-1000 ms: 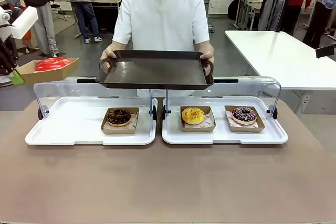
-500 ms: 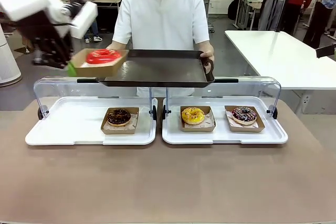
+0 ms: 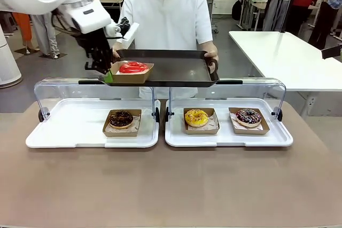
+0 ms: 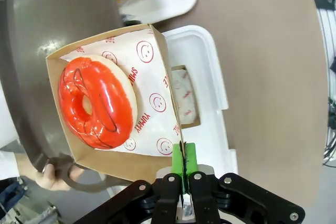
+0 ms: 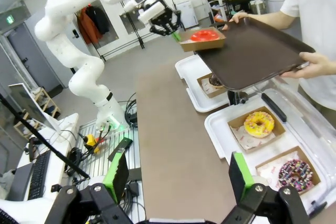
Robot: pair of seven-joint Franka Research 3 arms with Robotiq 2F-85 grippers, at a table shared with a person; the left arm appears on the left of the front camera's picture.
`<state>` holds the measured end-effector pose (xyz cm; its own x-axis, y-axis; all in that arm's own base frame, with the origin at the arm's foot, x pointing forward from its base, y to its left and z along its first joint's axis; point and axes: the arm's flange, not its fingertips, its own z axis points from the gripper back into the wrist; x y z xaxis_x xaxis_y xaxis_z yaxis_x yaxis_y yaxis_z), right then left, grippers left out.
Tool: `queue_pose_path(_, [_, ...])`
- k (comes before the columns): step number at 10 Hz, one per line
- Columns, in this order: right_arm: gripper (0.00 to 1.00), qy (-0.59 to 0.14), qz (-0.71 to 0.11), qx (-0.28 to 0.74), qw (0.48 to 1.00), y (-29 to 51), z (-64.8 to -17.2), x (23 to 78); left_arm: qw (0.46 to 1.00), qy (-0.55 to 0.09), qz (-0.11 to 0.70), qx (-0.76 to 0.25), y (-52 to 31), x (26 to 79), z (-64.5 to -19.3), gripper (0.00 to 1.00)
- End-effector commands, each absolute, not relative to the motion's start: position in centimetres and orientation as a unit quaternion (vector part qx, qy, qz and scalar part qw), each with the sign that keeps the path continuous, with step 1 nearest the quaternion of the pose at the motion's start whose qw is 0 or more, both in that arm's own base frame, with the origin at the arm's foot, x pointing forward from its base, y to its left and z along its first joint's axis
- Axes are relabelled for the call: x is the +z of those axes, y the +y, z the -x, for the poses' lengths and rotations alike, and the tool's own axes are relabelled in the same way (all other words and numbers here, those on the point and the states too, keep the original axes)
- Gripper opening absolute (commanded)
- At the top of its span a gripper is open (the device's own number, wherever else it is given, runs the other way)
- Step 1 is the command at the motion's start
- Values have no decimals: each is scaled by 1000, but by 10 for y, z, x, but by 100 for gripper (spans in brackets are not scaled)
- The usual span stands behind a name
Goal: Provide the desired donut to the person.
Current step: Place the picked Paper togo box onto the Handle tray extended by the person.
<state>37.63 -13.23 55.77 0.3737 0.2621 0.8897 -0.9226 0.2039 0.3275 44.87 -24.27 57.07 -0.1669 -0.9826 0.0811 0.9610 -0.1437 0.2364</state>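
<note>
Off the right end of the brown table (image 3: 171,185), the right gripper (image 5: 178,177) is hanging with its green-padded fingers spread wide and nothing between them. Two white display trays are sitting side by side on the tabletop, their clear lids (image 3: 53,86) hinged up at the back. The left display tray (image 3: 69,126) is carrying a chocolate donut (image 3: 121,118) in a small cardboard box. The right display tray (image 3: 278,137) is carrying a yellow donut (image 3: 196,117) and a sprinkled chocolate donut (image 3: 248,116), each in its own box.

Above the raised lids, the left gripper (image 3: 108,77) is pinching one wall of an open paper-lined box (image 3: 131,77). Its green pads (image 4: 190,158) are clenched tight on the cardboard. The red-glazed donut (image 3: 133,67) is lying inside that box, over the corner of the dark brown serving tray (image 3: 176,70) on the robot's left. Whether the box is touching the serving tray cannot be told.

The person (image 3: 165,17), in a white short-sleeved shirt, is standing at the far side and gripping the serving tray at both ends. Both hands are showing at the rim. Behind, a grey floor is running past a white table (image 3: 283,57), with other people standing farther off.
</note>
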Motion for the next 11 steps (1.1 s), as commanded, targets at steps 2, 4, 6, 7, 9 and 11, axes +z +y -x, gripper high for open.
queue_pose_path(2, [100,-362,-466,431,683,-131,-377,558,670,-114,-50,-732,-247,582,-484,1])
queue_pose_path(4, [100,-362,-466,431,683,-131,-377,558,670,-102,-55,-733,-248,582,-507,1])
queue_pose_path(6, [100,-362,-466,431,683,-131,-377,558,668,-102,-63,-734,-249,575,-513,1])
queue_pose_path(7, [100,-362,-466,431,683,-131,-377,558,662,-101,-66,-740,-250,575,-520,1])
queue_pose_path(9, [100,-362,-466,431,683,-131,-377,558,662,-95,-69,-740,-249,574,-528,1])
queue_pose_path(11, [100,-362,-466,431,683,-131,-377,558,665,-88,-69,-738,-245,572,-535,1])
